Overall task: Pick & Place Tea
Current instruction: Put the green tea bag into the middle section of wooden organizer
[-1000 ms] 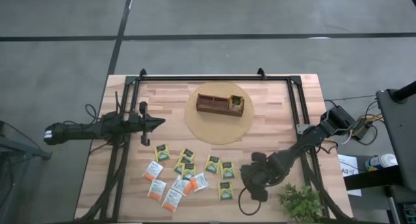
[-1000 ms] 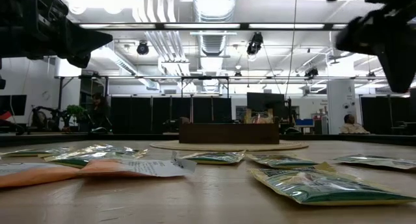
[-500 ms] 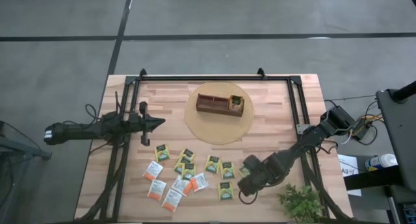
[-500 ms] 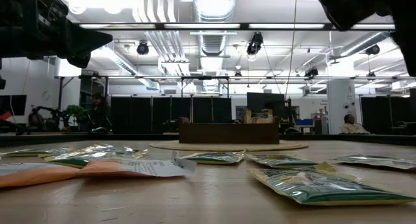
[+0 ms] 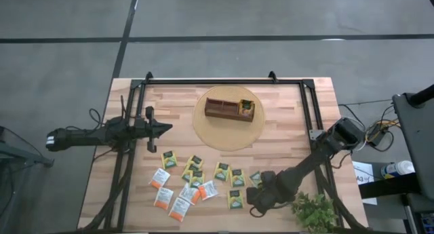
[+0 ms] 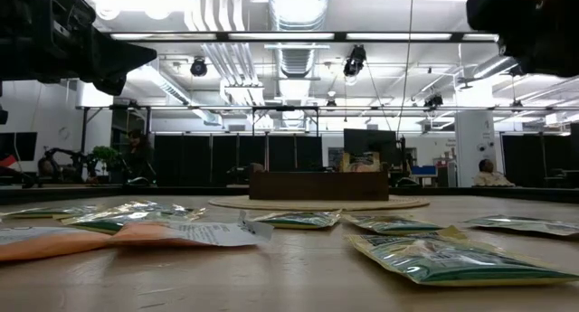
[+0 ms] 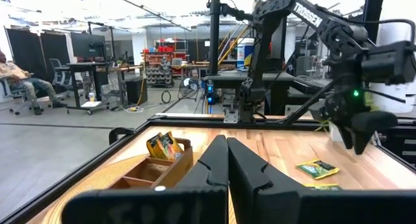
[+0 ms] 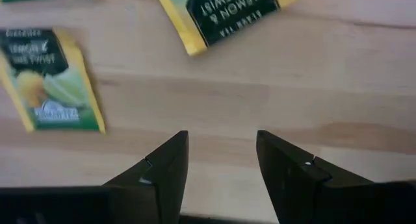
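Observation:
Several flat tea packets lie scattered on the table's near half (image 5: 196, 183): yellow-green ones with dark panels (image 5: 236, 177) and white-and-orange ones (image 5: 161, 197). A brown wooden tray (image 5: 229, 108) stands on a round mat (image 5: 203, 129), with a packet (image 5: 246, 106) in its right compartment. My right gripper (image 8: 221, 162) is open and points down over bare wood beside two yellow-green packets (image 8: 55, 81) (image 8: 227, 13), touching nothing. It is near the table's near edge in the high view (image 5: 259, 199). My left gripper (image 5: 163, 127) is shut and empty above the table's left side.
A small green plant (image 5: 313, 210) stands at the near right corner, close to my right arm. A black frame rail (image 5: 217, 81) runs round the table. The left wrist view shows the tray (image 7: 153, 169) and my right arm (image 7: 354, 113) beyond it.
My right gripper has moved a little toward the table's near edge and left, uncovering a yellow-green packet that lay under the arm. The packets have not moved.

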Robot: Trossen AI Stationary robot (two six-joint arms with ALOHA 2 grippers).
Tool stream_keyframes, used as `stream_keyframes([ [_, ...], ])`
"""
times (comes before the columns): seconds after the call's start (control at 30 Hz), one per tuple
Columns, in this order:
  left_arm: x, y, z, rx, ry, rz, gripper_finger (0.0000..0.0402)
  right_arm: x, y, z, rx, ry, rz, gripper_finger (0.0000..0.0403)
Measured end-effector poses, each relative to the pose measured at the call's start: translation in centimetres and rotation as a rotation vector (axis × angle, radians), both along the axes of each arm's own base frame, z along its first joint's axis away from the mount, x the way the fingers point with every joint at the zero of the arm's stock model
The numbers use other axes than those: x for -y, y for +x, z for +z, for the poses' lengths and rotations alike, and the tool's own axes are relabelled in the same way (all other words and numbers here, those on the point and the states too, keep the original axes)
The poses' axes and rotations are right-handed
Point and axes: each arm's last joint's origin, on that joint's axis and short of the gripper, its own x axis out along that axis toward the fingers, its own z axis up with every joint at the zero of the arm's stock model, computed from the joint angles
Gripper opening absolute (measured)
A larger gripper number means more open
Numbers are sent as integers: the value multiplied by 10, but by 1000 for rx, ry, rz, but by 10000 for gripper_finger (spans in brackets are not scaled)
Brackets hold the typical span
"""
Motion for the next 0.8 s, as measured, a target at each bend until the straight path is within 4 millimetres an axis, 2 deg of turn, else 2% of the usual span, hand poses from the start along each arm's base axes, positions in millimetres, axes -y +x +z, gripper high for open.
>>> stream_keyframes([
  [0.13, 0, 0, 0, 1, 0, 0, 0, -4, 15, -7, 2, -18, -12, 178],
  [0.23, 0, 0, 0, 1, 0, 0, 0, -8, 24, -3, 44, -70, -19, 178],
  [0.4, 0, 0, 0, 1, 0, 0, 0, -7, 23, 20, 30, -122, -11, 178],
  [0.6, 0, 0, 0, 0, 0, 0, 0, 0, 17, 62, 91, -148, -29, 178],
  [0.8, 0, 0, 0, -1, 0, 0, 0, 1, 20, 76, 148, -158, -75, 178],
])
